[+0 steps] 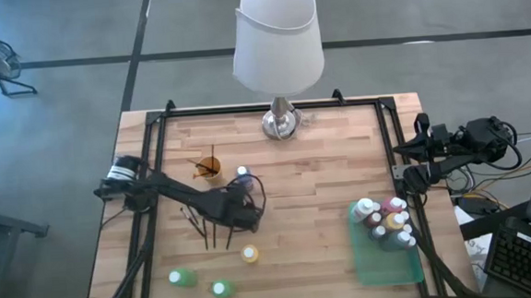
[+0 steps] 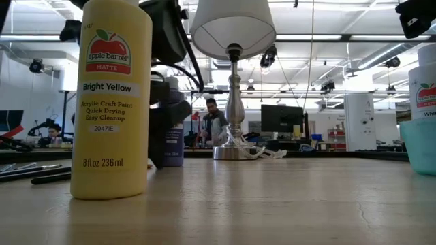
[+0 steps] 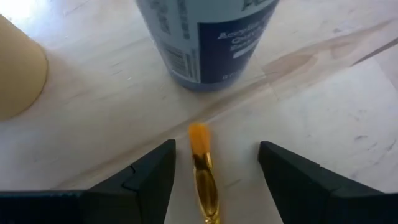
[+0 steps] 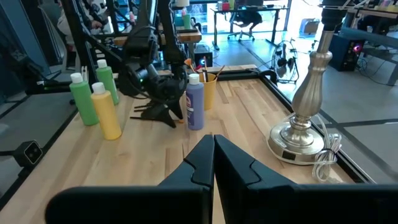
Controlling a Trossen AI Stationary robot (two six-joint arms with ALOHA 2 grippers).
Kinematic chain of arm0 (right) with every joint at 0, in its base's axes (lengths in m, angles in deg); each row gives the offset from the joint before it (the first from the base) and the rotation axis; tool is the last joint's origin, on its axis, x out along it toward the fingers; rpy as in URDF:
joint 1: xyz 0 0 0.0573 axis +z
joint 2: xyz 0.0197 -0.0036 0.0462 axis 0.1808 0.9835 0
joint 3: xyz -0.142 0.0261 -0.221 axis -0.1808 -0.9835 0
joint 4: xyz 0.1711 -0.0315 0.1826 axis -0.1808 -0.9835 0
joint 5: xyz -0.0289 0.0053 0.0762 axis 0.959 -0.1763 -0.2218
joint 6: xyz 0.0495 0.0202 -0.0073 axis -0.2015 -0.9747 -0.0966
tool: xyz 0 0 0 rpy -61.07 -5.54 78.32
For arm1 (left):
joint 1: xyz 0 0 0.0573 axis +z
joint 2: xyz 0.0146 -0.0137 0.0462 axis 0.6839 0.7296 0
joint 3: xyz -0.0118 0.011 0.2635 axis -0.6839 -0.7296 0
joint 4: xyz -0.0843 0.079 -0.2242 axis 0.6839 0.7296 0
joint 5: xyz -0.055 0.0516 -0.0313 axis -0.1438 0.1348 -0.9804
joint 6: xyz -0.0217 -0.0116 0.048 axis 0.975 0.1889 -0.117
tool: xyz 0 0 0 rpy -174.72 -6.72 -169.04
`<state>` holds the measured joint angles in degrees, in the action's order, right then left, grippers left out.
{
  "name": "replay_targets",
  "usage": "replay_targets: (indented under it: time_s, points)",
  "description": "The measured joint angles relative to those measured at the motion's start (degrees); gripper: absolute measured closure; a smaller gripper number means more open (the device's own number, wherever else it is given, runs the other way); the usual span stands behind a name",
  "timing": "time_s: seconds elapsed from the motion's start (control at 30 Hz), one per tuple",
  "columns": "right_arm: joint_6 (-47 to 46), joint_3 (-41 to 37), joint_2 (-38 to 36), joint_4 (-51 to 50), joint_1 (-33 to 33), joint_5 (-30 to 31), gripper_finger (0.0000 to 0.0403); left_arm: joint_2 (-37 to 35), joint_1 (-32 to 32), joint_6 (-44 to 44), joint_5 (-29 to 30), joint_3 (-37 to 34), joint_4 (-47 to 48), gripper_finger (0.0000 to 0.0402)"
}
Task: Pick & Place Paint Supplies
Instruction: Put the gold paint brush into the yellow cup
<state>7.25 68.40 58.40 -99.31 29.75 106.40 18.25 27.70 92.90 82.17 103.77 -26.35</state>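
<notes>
The left hand is hovering spread open astride a paintbrush lying on the table beside the purple bottle, seemingly lining up a pinch, while the right hand is waiting shut, empty.

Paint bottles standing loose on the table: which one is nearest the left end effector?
The purple bottle, right beside the left end effector. The yellow bottle and the two green bottles stand farther toward the front edge.

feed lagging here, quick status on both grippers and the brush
Left gripper open, low over table, straddling paintbrush lying flat. Purple paint bottle standing just beyond brush tip, close. Right gripper shut, parked at table's right edge.
</notes>
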Motion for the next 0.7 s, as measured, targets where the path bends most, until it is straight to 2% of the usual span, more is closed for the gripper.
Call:
replay_targets:
  time_s: [0.2, 0.53, 0.7]
  points:
    - [0.0, 0.0, -0.01, 0.01, 0.0, -0.01, 0.0394, 1.2, 0.02, 0.06, 0.92, 2.11, 2.62, 0.0163]
    - [0.0, 0.0, 0.0, 0.03, 0.0, -0.02, 0.0394, 0.83, 0.97, 1.19, 0.87, 1.52, 3.25, 0.0164]
    - [0.0, 0.0, 0.0, 0.03, 0.02, 0.0, 0.0394, 0.78, 1.74, 1.16, 0.63, 1.4, 3.34, 0.018]
